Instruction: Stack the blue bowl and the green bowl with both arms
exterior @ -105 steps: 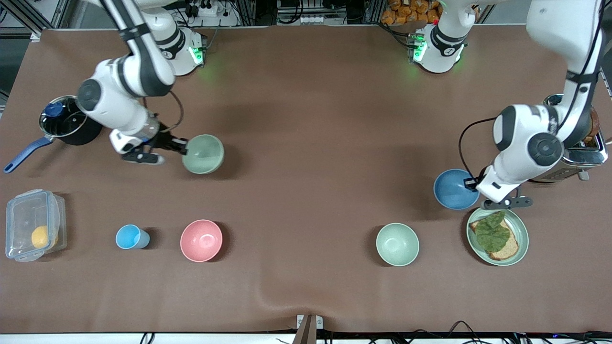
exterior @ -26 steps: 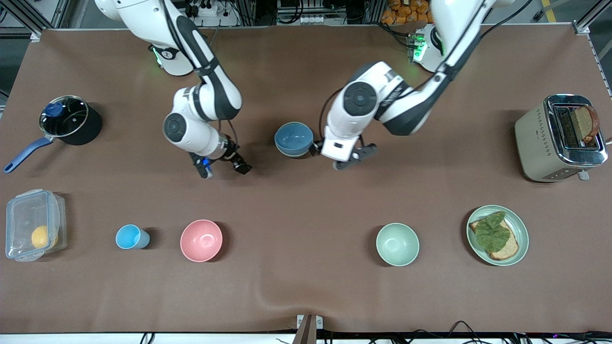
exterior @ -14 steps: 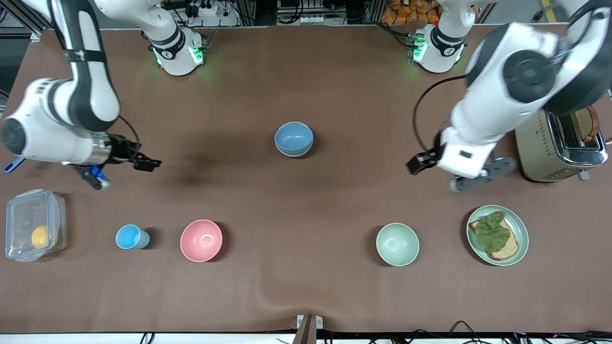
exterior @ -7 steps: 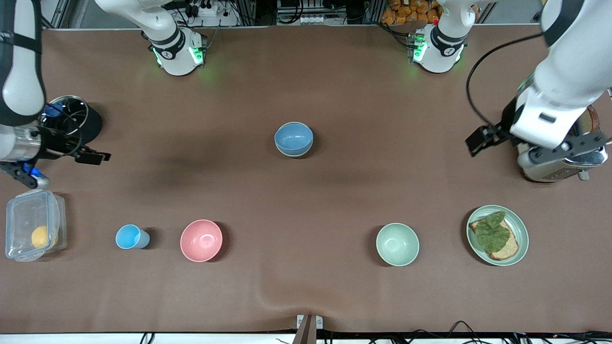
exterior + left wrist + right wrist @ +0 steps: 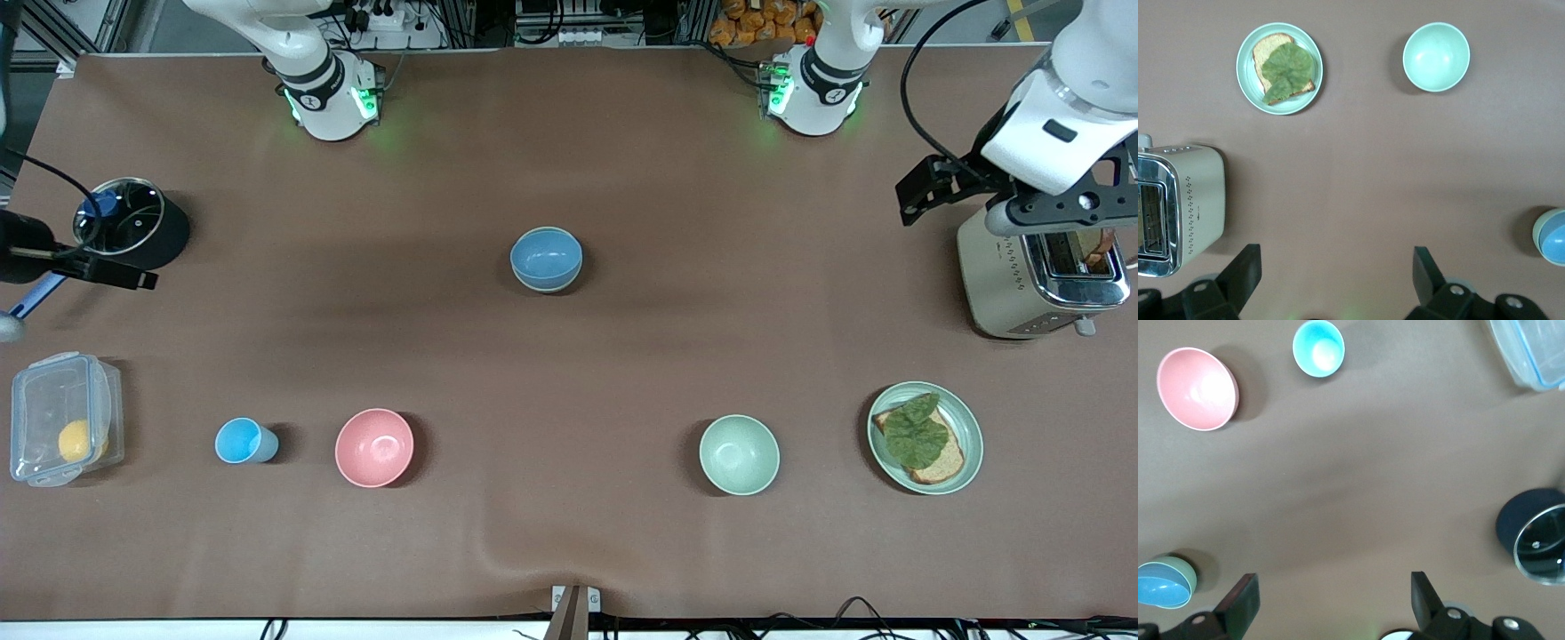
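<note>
The blue bowl sits nested inside the green bowl near the middle of the table, only a pale rim showing around it, so the stacking looks done. The left gripper hangs wide open and empty over the toaster. The right gripper is likewise spread and empty by the pot, apparently parked clear of the stack.
</note>
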Motion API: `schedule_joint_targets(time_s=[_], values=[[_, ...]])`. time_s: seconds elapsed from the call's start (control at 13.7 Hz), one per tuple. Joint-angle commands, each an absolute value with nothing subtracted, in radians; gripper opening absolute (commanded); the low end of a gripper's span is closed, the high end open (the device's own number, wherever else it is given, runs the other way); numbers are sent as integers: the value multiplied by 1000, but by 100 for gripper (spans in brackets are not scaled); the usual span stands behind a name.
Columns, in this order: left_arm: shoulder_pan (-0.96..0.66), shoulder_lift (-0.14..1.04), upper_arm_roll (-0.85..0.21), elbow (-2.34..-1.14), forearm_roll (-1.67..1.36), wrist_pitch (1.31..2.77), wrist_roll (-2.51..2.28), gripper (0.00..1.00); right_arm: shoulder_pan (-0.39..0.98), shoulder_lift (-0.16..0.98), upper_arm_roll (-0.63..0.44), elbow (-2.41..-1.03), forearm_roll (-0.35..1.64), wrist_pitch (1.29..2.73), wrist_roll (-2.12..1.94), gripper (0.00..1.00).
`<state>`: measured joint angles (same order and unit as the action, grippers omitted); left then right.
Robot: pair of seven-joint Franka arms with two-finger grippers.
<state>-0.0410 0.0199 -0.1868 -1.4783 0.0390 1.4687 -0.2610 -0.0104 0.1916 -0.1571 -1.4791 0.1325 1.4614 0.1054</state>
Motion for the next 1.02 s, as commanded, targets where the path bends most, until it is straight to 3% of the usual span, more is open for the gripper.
schedule_joint_targets(time_s=[0.0, 0.36, 0.58, 0.8, 0.95], values=[[-58, -12, -157, -1546, -4, 1470, -224, 100, -80, 145, -84, -1443, 107, 1451, 78, 100], [-144, -41, -15, -1568, -17, 1476, -118, 100, -69, 149, -77, -1341, 109, 1443, 89, 100], [-141, -43, 21, -1572, -14, 1476, -60, 100, -67, 135, 20, -1307, 32, 1335, 196, 100], [-141, -52, 63, -1575, -14, 1476, -3, 100, -67, 121, 18, -1307, 44, 1381, 199, 100], [-137, -60, 64, -1591, -14, 1476, 3, 100, -67, 56, 20, -1388, 46, 1408, 198, 100]])
